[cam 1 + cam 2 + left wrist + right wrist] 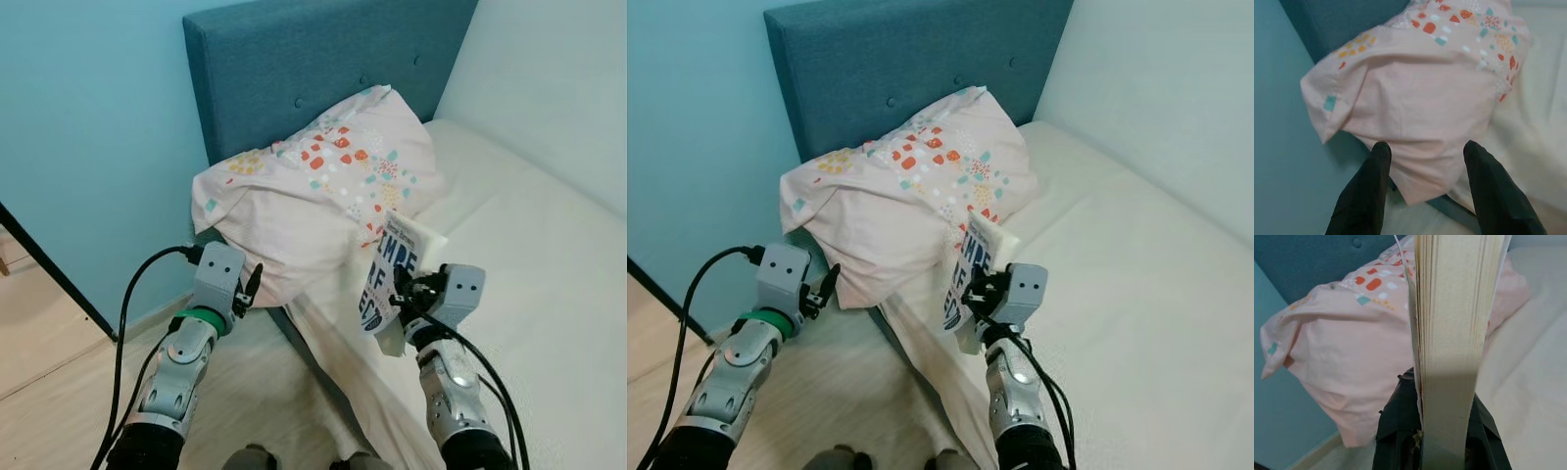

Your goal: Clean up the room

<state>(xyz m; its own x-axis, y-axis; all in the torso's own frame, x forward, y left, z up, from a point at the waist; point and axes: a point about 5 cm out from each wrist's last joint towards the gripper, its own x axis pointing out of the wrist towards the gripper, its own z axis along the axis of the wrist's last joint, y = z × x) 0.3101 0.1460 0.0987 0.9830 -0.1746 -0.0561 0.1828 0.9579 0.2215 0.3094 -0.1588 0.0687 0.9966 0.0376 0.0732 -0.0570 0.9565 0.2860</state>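
Right wrist view: right claw clamps an upright book beside the pillow; left claw spread wide, apparently just short of it.

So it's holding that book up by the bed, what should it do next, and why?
Probably carry the book away from the bed toward wherever books go. The right gripper already clamps it upright beside the pillow, while the left gripper is open and holds nothing.

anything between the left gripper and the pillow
Nothing visible. The left gripper hangs with its jaws open just short of the pillow, which leans on the headboard. The book in the right gripper is off to the side.
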